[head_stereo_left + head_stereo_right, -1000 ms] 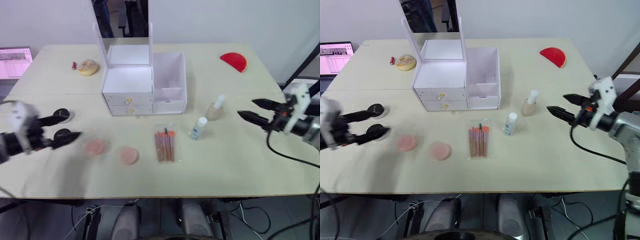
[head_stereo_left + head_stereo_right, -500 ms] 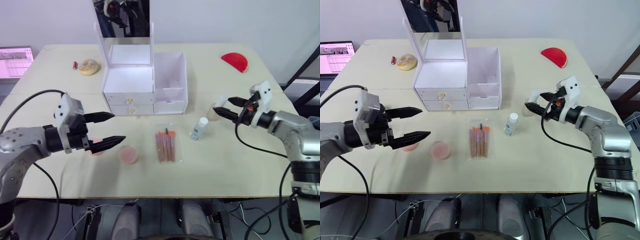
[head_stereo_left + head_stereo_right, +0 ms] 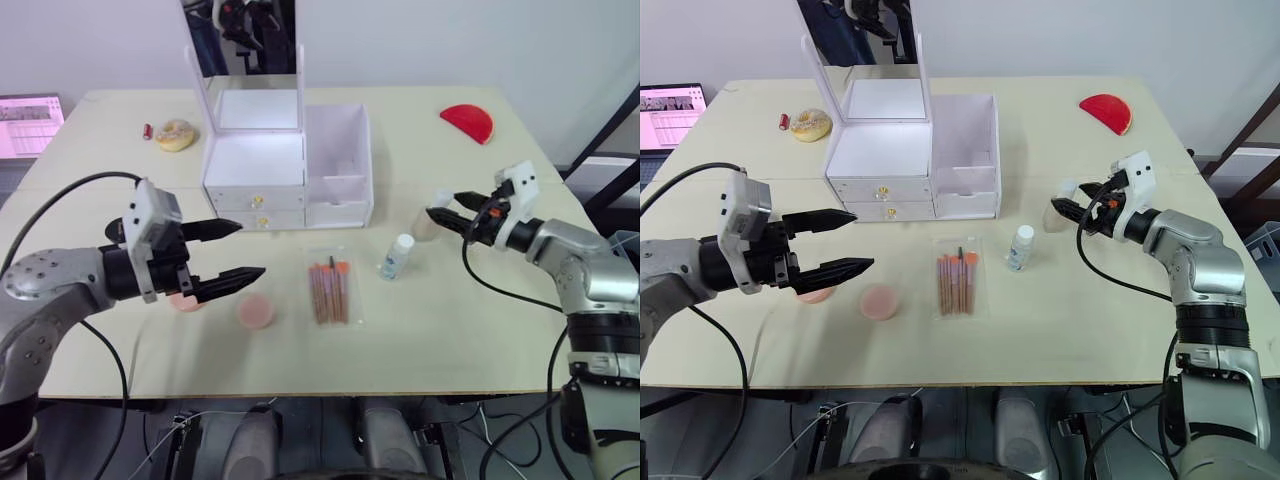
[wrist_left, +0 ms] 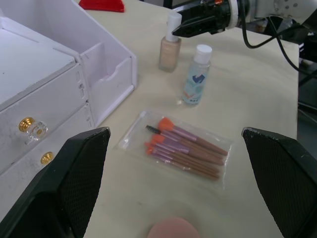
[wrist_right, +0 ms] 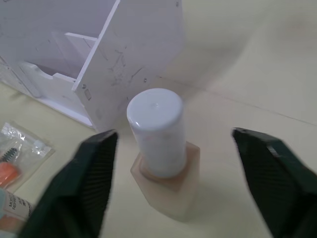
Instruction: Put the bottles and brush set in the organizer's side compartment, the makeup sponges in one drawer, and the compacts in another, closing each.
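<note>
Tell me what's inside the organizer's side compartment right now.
The side compartment of the organizer looks bare: white walls and a low inner divider, no bottles or brush set in it. Its front wall hides the lowest part of the floor, and the two drawers are closed, so their contents are unseen.

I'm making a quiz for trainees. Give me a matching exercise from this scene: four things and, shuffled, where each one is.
Things:
1. beige bottle
2. brush set
3. red half-round piece
4. pink sponge

Places:
A. flat on the table before the organizer
B. far right part of the table
C. between the right gripper's open jaws
D. just beyond the left gripper

Pairs: 1-C, 2-A, 3-B, 4-D
</note>
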You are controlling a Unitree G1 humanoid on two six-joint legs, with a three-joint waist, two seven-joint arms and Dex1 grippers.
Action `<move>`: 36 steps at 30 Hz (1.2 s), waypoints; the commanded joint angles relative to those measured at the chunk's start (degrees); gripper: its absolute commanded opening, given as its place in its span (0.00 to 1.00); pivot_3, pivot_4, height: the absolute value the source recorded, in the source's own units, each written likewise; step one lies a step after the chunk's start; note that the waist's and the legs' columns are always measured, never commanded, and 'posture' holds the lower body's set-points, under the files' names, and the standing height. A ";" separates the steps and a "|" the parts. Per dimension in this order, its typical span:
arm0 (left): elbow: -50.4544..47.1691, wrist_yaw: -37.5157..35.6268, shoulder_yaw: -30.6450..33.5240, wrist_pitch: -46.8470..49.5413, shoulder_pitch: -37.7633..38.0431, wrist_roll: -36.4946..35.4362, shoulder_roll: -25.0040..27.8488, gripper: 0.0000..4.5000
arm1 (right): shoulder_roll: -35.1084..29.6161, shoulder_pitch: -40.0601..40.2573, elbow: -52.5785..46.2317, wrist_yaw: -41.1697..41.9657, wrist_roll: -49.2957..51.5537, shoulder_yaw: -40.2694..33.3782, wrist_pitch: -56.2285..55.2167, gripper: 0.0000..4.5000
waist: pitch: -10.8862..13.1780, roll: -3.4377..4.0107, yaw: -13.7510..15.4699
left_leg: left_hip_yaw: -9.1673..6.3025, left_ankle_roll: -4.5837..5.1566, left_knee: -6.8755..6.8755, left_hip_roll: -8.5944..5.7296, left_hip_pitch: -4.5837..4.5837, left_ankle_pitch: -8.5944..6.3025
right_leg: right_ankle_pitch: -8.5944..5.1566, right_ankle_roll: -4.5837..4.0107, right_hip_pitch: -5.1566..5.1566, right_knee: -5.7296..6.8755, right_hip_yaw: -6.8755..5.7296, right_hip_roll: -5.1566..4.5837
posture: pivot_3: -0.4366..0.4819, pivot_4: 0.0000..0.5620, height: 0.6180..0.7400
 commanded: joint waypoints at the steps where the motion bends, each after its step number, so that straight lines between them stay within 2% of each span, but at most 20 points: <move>1: -1.48 0.31 1.14 -0.36 -0.87 -1.43 0.54 1.00 | 0.23 -1.55 -0.18 0.36 -0.07 -0.98 -1.53 0.38 | 0.00 0.00 0.00 | 0.00 0.00 0.00 0.00 0.00 0.00 | 0.00 0.00 0.00 0.00 0.00 0.00 | 0.48 0.27 1.00; 2: -1.51 0.30 1.11 -0.39 -0.80 -1.39 0.59 1.00 | 0.37 -1.70 0.00 0.31 -0.17 -0.98 -1.71 0.25 | 0.00 0.00 0.01 | 0.00 0.00 0.00 0.00 0.00 0.00 | 0.00 0.00 0.00 0.00 0.00 0.00 | 0.48 0.27 1.00; 3: -1.53 0.30 1.10 -0.44 -0.73 -1.38 0.65 1.00 | 0.44 -1.77 0.11 0.31 -0.27 -0.98 -1.83 0.17 | 0.00 0.00 0.01 | 0.00 0.00 0.00 0.00 0.00 0.00 | 0.00 0.00 0.00 0.00 0.00 0.00 | 0.48 0.27 1.00; 16: -1.16 0.53 1.82 -0.85 -0.11 -1.35 1.06 1.00 | 0.78 -3.21 -2.18 0.54 0.43 -1.92 -2.70 0.17 | 0.01 0.02 -0.03 | 0.00 0.00 0.00 0.00 0.00 0.00 | 0.00 0.00 0.00 0.00 0.00 0.00 | 0.48 0.27 1.00; 22: -0.61 0.89 2.71 -1.06 0.57 -1.04 1.31 1.00 | -0.01 -10.39 -13.44 2.62 6.54 -1.13 6.81 0.17 | 0.13 0.22 -0.27 | 0.00 0.00 -0.03 0.00 0.02 0.00 | 0.00 0.00 -0.01 0.01 0.01 0.01 | 0.48 0.27 1.00; 26: -0.43 1.02 2.77 -1.25 0.75 -0.93 1.33 1.00 | 0.81 -16.16 -16.45 3.61 8.64 1.29 11.79 0.17 | 0.10 0.16 0.09 | -0.07 0.00 -0.06 0.01 0.03 0.00 | -0.01 0.01 -0.01 0.01 0.00 0.05 | 0.48 0.27 1.00; 31: -0.49 1.41 2.66 -1.45 0.71 -1.03 0.91 1.00 | 7.48 -25.28 -10.23 1.74 6.26 5.59 10.39 0.17 | 0.10 0.15 -0.13 | -0.06 0.00 0.03 0.00 -0.04 0.00 | -0.04 -0.12 -0.01 -0.04 0.01 0.04 | 0.48 0.27 1.00; 36: -0.88 1.88 2.82 -1.47 0.79 -1.21 0.65 1.00 | 9.27 -27.34 -2.11 3.76 0.36 10.25 3.95 0.17 | 0.10 0.15 0.21 | -0.09 0.00 -0.05 0.00 -0.04 0.00 | 0.01 0.00 -0.01 -0.04 -0.01 0.05 | 0.48 0.27 1.00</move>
